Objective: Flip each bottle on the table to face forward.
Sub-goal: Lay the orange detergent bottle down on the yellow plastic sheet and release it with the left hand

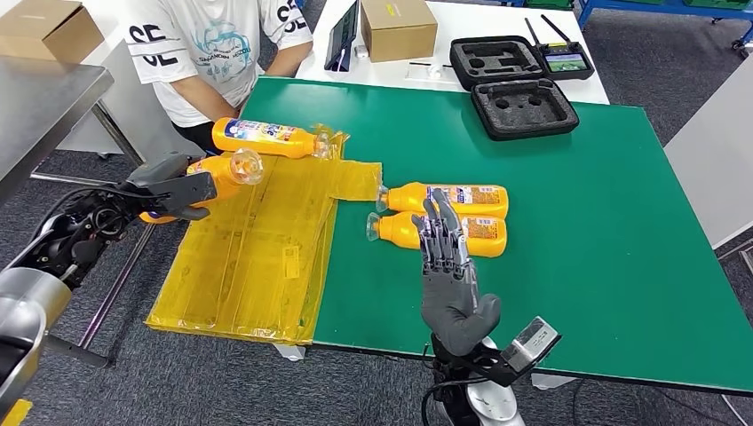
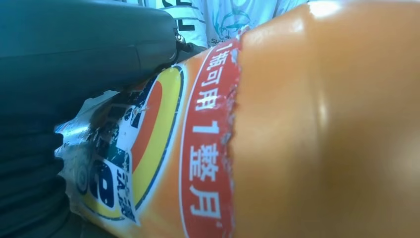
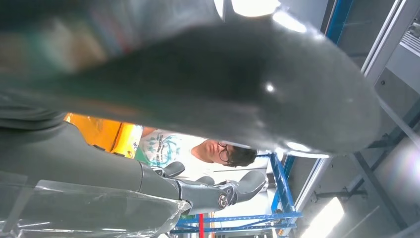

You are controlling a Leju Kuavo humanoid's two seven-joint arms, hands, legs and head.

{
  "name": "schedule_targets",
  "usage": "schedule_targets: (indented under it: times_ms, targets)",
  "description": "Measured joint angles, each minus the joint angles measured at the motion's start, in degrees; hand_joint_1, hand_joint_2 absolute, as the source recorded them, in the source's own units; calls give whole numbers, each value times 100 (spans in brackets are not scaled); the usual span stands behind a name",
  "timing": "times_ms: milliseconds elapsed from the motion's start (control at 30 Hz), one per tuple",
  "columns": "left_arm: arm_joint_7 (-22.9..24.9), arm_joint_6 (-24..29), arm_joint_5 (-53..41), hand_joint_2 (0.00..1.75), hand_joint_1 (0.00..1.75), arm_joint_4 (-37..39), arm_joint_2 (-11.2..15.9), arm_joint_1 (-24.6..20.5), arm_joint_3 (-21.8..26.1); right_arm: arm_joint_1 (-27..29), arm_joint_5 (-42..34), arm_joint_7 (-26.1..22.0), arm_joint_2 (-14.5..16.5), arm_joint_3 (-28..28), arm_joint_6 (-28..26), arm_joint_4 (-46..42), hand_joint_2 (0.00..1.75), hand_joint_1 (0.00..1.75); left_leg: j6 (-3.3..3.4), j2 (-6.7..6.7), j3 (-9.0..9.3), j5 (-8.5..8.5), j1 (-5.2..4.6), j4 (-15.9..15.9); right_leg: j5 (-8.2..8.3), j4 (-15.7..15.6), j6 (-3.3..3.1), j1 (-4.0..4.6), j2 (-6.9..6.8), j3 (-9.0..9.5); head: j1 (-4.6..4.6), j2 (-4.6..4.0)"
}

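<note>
Two bottles (image 1: 448, 214) lie side by side mid-table (image 1: 577, 195), a third bottle (image 1: 266, 138) near its far left corner, foam cases (image 1: 519, 84) behind.

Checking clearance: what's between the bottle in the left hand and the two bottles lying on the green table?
In the head view, just the yellow plastic sheet and a strip of green table separate the held bottle from the two bottles.

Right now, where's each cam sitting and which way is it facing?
Head: high on the body, looking down at the green table; left hand holds a bottle, right hand open.
Left wrist: behind the left hand, close on that bottle.
Right wrist: behind the right hand, angled up at a person.
Head and left wrist views share the held bottle.
</note>
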Motion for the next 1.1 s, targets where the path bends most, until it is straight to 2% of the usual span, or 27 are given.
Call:
schedule_targets:
  times_ms: [100,200,300,367,433,533,667,833,1100]
  targets:
    - [0,-3,0,175,170,6,14,-37,-51,0,0,0,0,-3,1,11,0,0,0,-1,-1,0,0,0,0,0,0,0,0,0,0,0]
    - [-7,-130,37,175,159,1,26,-54,-83,-4,6,0,0,-4,4,26,0,0,0,0,-1,0,0,0,0,0,0,0,0,0,-1,-1]
    - [-54,-536,251,175,151,-131,61,-61,-144,-39,20,0,0,-4,6,102,0,0,0,-2,-1,0,0,0,0,0,0,0,-1,1,-1,-1]
    - [-23,-915,425,175,154,-360,118,-65,-243,-95,-7,0,0,-4,31,196,0,0,0,-2,-2,1,0,0,0,1,0,0,-1,1,-1,-1]
    - [114,-1272,524,175,156,-673,205,-91,-420,-158,-43,0,0,-4,76,314,0,0,0,-2,-2,1,1,0,0,2,0,1,-1,1,0,0]
    - [273,-1553,586,175,148,-1126,394,-140,-759,-229,-61,0,0,-4,143,498,0,0,0,-2,-3,0,0,0,0,2,0,0,-1,2,-1,0]
    - [358,-1461,438,175,152,-1519,548,-10,-1220,-291,-38,0,2,-4,163,726,0,0,-1,-6,-2,0,0,0,-1,0,-1,0,-3,-1,-1,0]
    - [446,-1387,315,175,154,-1550,450,137,-1843,-310,-12,0,10,-4,177,913,0,0,-1,-6,-5,0,0,0,0,1,-1,0,-4,0,1,0]
    - [444,-1319,339,175,160,-1549,436,237,-2268,-334,-35,2,15,-10,259,1143,0,0,-1,-7,-5,0,0,0,0,1,-1,1,-4,0,-1,-1]
